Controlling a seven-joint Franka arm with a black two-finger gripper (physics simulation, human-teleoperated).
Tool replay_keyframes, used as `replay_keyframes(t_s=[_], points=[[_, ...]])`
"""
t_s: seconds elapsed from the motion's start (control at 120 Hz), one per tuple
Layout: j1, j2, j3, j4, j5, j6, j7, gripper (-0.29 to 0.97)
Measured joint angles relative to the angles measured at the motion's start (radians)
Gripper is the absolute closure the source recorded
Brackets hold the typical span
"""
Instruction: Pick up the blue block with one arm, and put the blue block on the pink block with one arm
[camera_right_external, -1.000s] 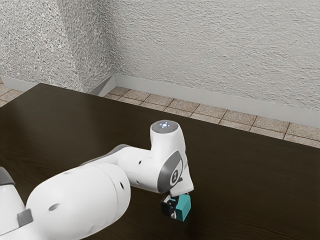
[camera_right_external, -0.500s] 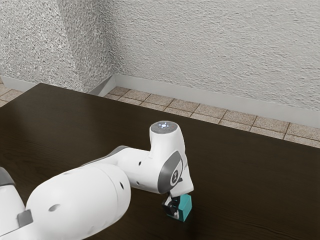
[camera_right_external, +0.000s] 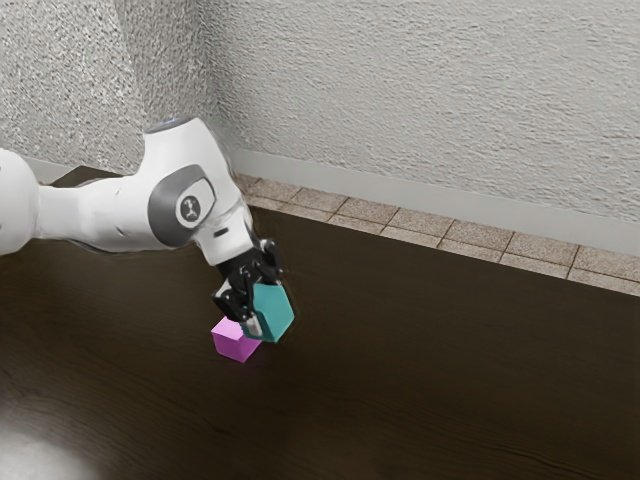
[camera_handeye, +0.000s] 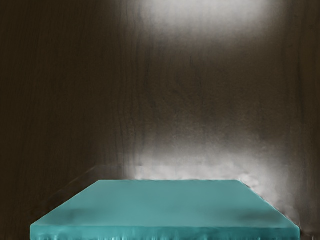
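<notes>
- Here, in the exterior view, the arm (camera_right_external: 100, 210) comes in from the frame's left edge, and its last white link slopes down toward the middle of the picture.
- The gripper (camera_right_external: 256, 305) hangs just left of centre, tipped over at a slant.
- Its fingers are clamped on the blue block (camera_right_external: 276, 312) from two sides. One dark finger (camera_right_external: 249, 318) with a pale tip lies across the face turned toward the exterior view's left.
- The blue block, teal in tint, is held off the table (camera_right_external: 450, 360) and tilted, with one corner pointing down.
- The pink block (camera_right_external: 235, 343) lies flat on the table, just below and left of the blue block in the frame.
- The blue block's lower corner overlaps the pink block's upper right edge. I cannot tell whether the two touch or the blue one hangs just above.
- The table is dark wood and takes up the lower part of the frame, with a pale sheen in the lower left corner.
- Behind the table, a band of tan tiles (camera_right_external: 450, 235) runs across the middle right, edged by a grey skirting (camera_right_external: 400, 190).
- A rough grey wall (camera_right_external: 420, 90) covers the upper part of the frame.
- In the wrist view, a flat face of the blue block (camera_handeye: 165, 210) lies just under the hand.
- Beyond the block is the table (camera_handeye: 75, 100), dark-grained, with bright patches of light on it.
</notes>
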Motion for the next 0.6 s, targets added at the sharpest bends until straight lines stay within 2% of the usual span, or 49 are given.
replay_keyframes(t_s=[0.15, 0.233, 0.358, 0.6], points=[[-0.073, 0.249, 0.157, 0.045, 0.349, 0.025, -0.035, 0.32], [-0.113, 0.297, 0.205, 0.084, 0.475, 0.036, -0.047, 0.32], [-0.128, 0.32, 0.218, 0.096, 0.557, 0.053, -0.067, 0.31], [-0.182, 0.378, 0.317, 0.135, 0.619, 0.099, -0.137, 0.31]])
